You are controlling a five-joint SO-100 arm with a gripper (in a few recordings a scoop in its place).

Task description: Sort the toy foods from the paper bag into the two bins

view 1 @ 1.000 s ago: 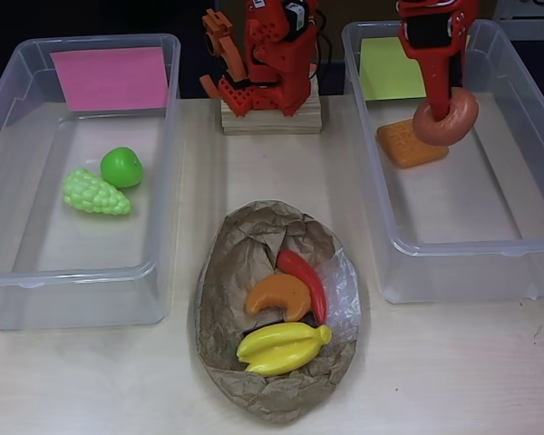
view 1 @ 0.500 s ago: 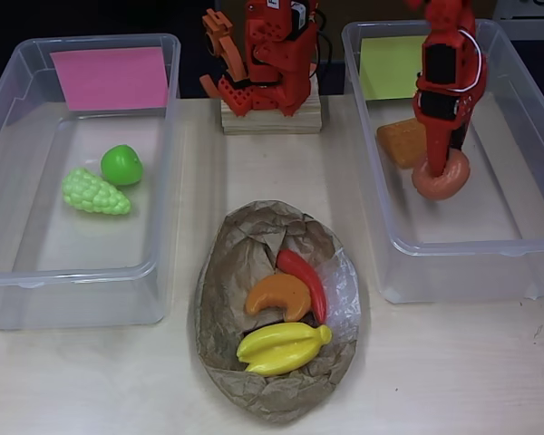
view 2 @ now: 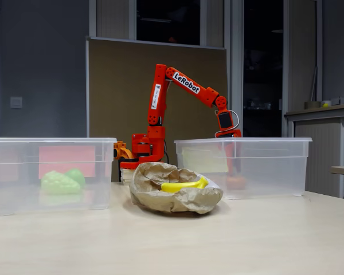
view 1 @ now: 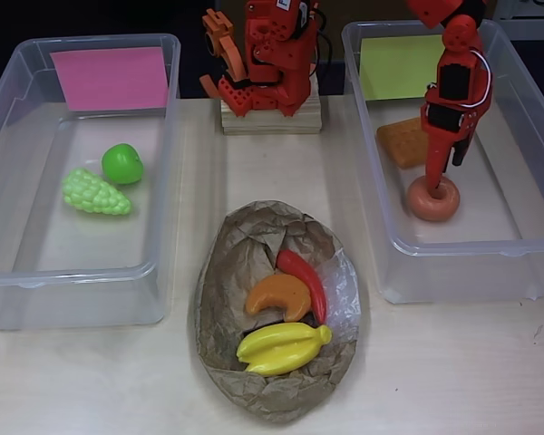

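Observation:
My gripper (view 1: 432, 184) reaches down into the right bin (view 1: 526, 245), the one with the yellow-green label (view 1: 394, 66). Its fingers are opening on the brown donut (view 1: 433, 198), which lies flat on the bin floor beside the orange waffle (view 1: 399, 141). The left bin (view 1: 72, 272), with a pink label, holds a green apple (view 1: 122, 164) and pale green grapes (view 1: 94, 192). Between the bins the open paper bag (view 1: 245, 263) holds a red chili (view 1: 306, 276), an orange croissant (view 1: 277, 295) and yellow bananas (view 1: 283, 348). In the fixed view the donut (view 2: 236, 182) shows dimly through the bin wall.
The arm's base (view 1: 270, 72) stands on a wooden block at the back, between the two bins. Bare tabletop lies in front of the bag and bins. The bin walls rise well above the toys.
The gripper has moved toward the front of the right bin and gone down with the donut. The donut hung tilted in the air before and now lies flat on the floor.

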